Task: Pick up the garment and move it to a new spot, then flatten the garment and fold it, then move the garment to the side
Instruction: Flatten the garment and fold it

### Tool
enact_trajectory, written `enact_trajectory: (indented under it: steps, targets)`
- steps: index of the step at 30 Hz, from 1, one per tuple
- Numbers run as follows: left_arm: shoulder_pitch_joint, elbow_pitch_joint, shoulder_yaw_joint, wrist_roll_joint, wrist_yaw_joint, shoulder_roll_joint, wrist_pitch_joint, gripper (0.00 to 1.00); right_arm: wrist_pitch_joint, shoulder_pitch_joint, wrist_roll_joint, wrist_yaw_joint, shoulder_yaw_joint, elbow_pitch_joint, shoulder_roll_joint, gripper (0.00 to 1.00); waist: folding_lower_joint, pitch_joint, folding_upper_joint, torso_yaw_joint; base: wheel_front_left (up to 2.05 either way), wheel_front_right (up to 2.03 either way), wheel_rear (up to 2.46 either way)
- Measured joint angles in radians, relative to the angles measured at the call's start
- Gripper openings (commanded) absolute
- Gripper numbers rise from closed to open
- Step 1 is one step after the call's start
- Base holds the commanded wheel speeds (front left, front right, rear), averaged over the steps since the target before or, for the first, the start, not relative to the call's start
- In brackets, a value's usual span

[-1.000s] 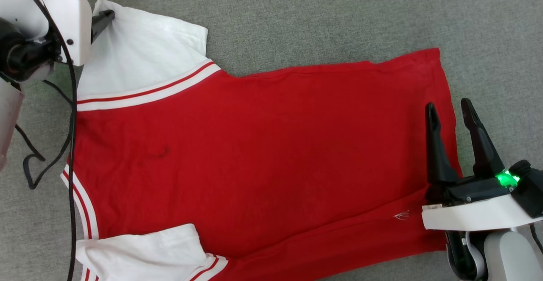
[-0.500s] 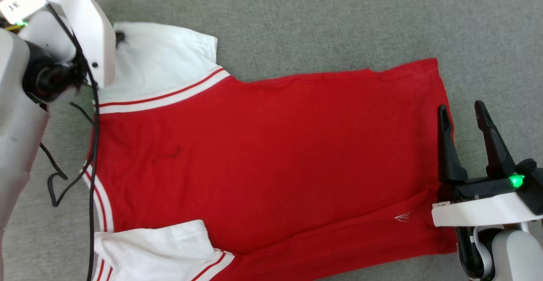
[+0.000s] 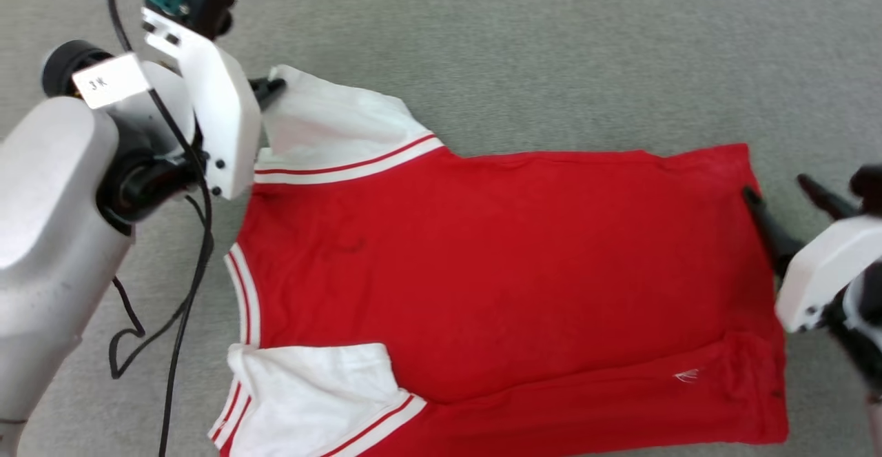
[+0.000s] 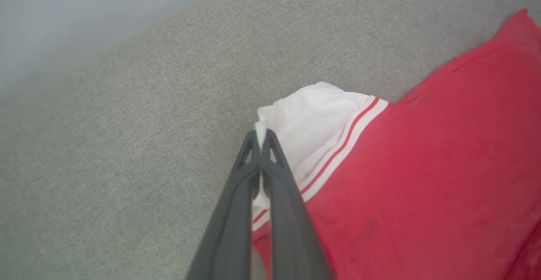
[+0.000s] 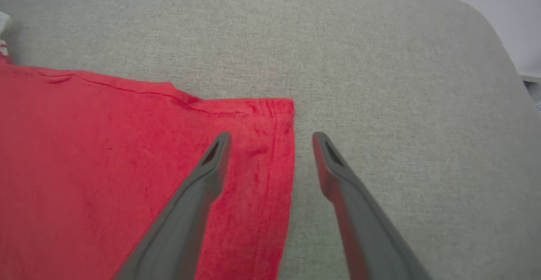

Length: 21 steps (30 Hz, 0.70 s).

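Observation:
The garment (image 3: 510, 271), a red jersey with white sleeves and striped trim, lies spread flat on the grey surface, collar to the left and hem to the right. My left gripper (image 3: 275, 86) is shut on the outer edge of the far white sleeve (image 4: 312, 119); in the left wrist view a fold of white cloth is pinched at its tips (image 4: 261, 134). My right gripper (image 3: 775, 189) is open at the far hem corner. In the right wrist view (image 5: 271, 137) one finger is over the red cloth (image 5: 105, 153) and the other over bare surface.
The grey fabric surface (image 3: 551, 50) stretches beyond the garment on all sides. A black cable (image 3: 186, 291) hangs from my left arm beside the collar. The surface's rounded far edge (image 5: 503, 47) meets a pale wall in the right wrist view.
The camera has shifted. My left gripper has shut on the far sleeve's edge, and the sleeve is now bunched toward it. My right gripper has tilted toward the hem corner, still open.

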<state>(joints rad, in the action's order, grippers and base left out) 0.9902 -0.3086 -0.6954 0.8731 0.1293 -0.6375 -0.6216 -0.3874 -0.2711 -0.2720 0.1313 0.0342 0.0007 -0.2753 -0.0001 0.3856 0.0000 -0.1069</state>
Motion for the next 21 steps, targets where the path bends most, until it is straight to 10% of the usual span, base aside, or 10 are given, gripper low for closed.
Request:
enact_trajectory:
  steps: [9,21]
  targets:
    - [-0.038,0.186,-0.028,-0.008,-0.007,-0.021,-0.001,0.0,-0.439,-0.147,-0.079,0.0,0.034,0.069,-0.106,1.0,0.0,0.006,0.0,0.091,0.0,0.0,0.0]
    - [-0.089,0.348,-0.038,-0.007,-0.033,-0.04,0.0,0.0,-0.555,-0.219,-0.051,0.0,0.01,0.122,-0.154,1.0,0.0,0.067,0.0,0.157,0.0,0.0,0.0]
